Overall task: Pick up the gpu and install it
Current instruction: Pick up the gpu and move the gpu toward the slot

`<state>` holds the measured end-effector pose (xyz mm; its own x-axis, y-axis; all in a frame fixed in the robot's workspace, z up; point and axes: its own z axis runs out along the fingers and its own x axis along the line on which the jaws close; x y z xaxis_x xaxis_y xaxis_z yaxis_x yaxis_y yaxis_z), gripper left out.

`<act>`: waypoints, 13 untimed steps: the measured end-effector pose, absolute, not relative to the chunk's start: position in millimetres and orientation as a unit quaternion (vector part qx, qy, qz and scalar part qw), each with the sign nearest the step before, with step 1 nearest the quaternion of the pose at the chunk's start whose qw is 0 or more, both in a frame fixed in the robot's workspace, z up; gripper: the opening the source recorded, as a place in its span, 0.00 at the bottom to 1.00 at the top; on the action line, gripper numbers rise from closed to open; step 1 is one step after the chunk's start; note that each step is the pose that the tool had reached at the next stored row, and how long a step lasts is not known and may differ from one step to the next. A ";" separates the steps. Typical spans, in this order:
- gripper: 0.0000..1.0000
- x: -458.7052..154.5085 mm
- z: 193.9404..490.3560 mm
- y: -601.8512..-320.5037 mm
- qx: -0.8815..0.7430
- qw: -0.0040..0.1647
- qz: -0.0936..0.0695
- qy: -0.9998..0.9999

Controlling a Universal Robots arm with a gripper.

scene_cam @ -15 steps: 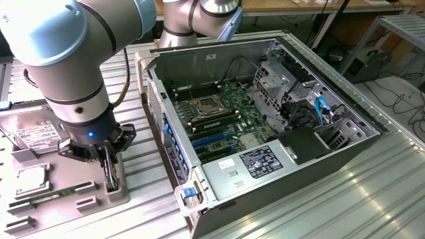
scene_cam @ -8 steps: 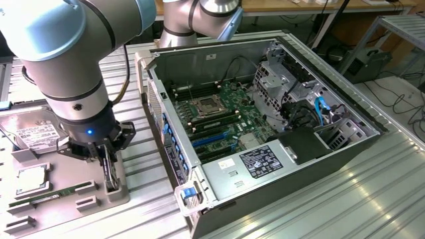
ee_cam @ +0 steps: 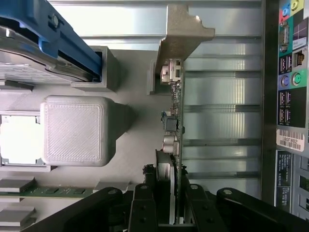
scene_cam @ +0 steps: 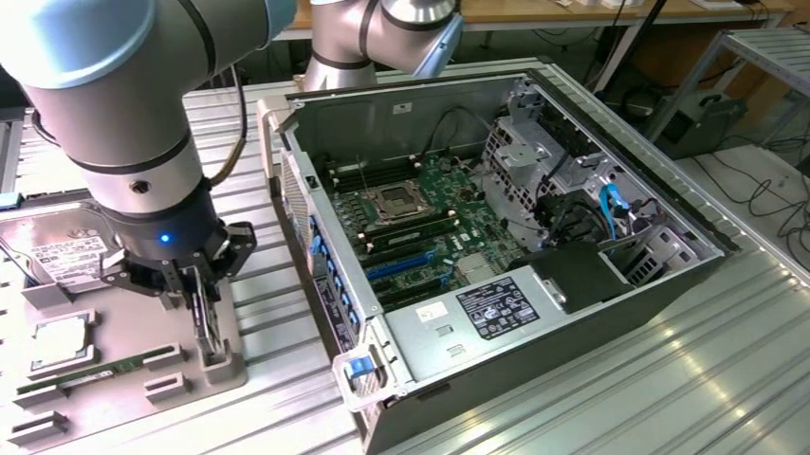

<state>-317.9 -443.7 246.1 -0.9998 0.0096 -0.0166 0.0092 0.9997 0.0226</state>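
- Fingers (ee_cam: 144, 205) are standing narrow, one on each face of the gpu (ee_cam: 176, 123), which is standing on edge between them. The gripper (ee_cam: 171, 208) is judged to be clamping the card rather than merely straddling it.
- Wrist view: the card's silver bracket (ee_cam: 182, 38) is sitting at the end away from the fingers, against a grey upright holder (ee_cam: 153, 79). The holder is probably keeping the card vertical so that both faces are offered to the jaws.
- Wrist view: a grey printed block (ee_cam: 72, 130), a blue-railed hard drive (ee_cam: 29, 53) and a memory stick (ee_cam: 43, 191) are lying on one side of the card, each in its own place and apart from it. The rear port panel (ee_cam: 289, 72) of the case is running along the other side, across a strip of ribbed metal table (ee_cam: 227, 121).
- Exterior view: the arm (scene_cam: 127, 142) is reaching down at the frame's left, and the gripper is hanging low over the parts tray (scene_cam: 127, 417), at the tray edge nearest the case.
- Exterior view: the card's lower edge is appearing to sit in its grey stand (scene_cam: 223, 368), so no lift is evident.
- Exterior view: the computer case (scene_cam: 658, 204) is lying open on its side at frame centre, with the motherboard (scene_cam: 424, 213) facing up. That is presumably so that a card can be lowered in from above. The blue slots (scene_cam: 402, 268) at lower centre are showing no card installed.
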 end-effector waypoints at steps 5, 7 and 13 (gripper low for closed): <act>0.28 -317.9 255.0 -443.7 0.005 0.008 0.011 1.000; 0.28 -317.9 258.8 -443.7 0.005 0.008 0.011 1.000; 0.28 -317.9 270.4 -443.7 0.005 0.008 0.011 1.000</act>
